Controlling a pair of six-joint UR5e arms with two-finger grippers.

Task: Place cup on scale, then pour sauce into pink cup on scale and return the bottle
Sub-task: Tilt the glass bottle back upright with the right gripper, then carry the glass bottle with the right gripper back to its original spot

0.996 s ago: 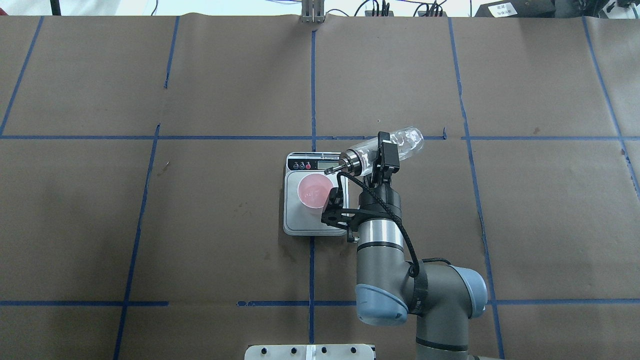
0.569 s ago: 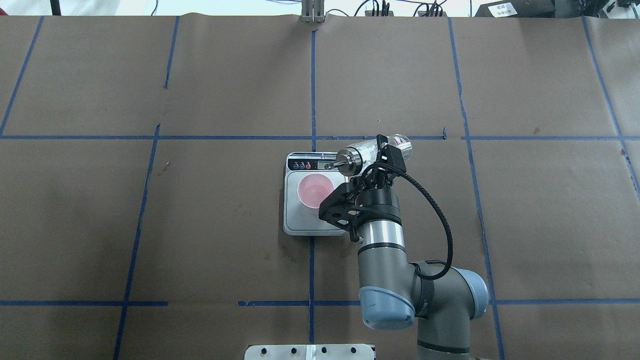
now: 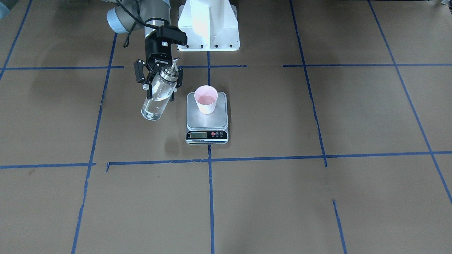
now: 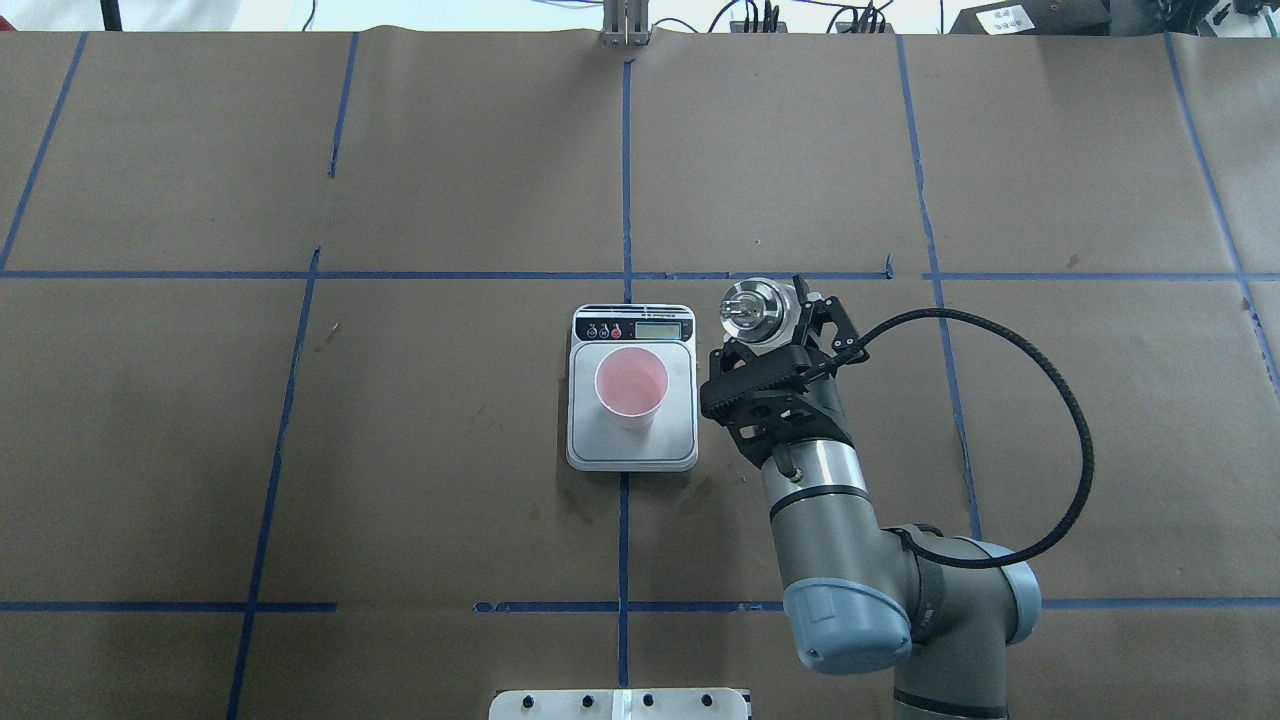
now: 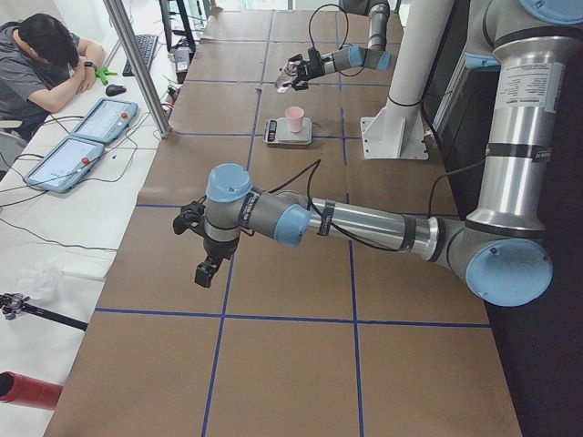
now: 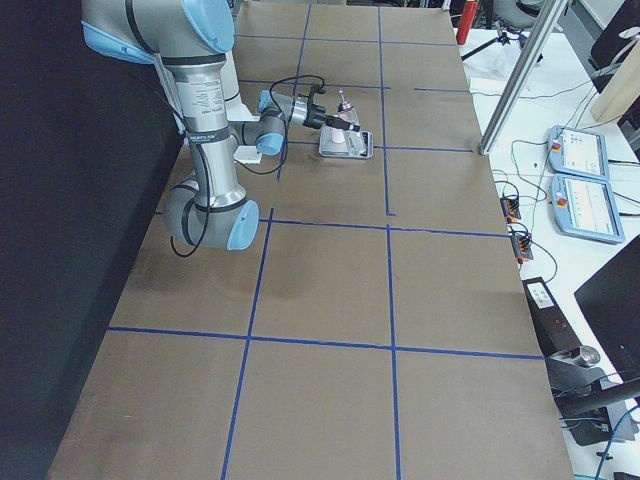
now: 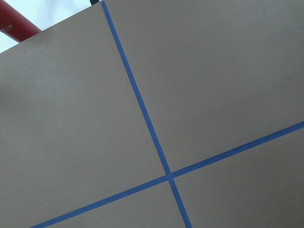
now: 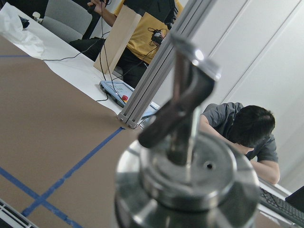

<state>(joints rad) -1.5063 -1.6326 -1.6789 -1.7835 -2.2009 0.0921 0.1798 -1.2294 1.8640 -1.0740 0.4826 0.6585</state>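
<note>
Right gripper [image 3: 161,92]: I see its jaws clamped on the bottle [image 3: 155,102], across the glass just under the silver cap.
Bottle: close to upright, spout on top, base leaning a little; held off the table [image 3: 317,197], near the scale [image 3: 206,121] on the robot's right, not touching it.
Sauce [image 3: 151,110]: clear liquid in the bottle's lower part.
Cup [image 3: 206,100]: upright on the scale's steel platform.
Left gripper [image 5: 208,269]: well apart, over the table's left end; I cannot tell how its jaws stand.
</note>
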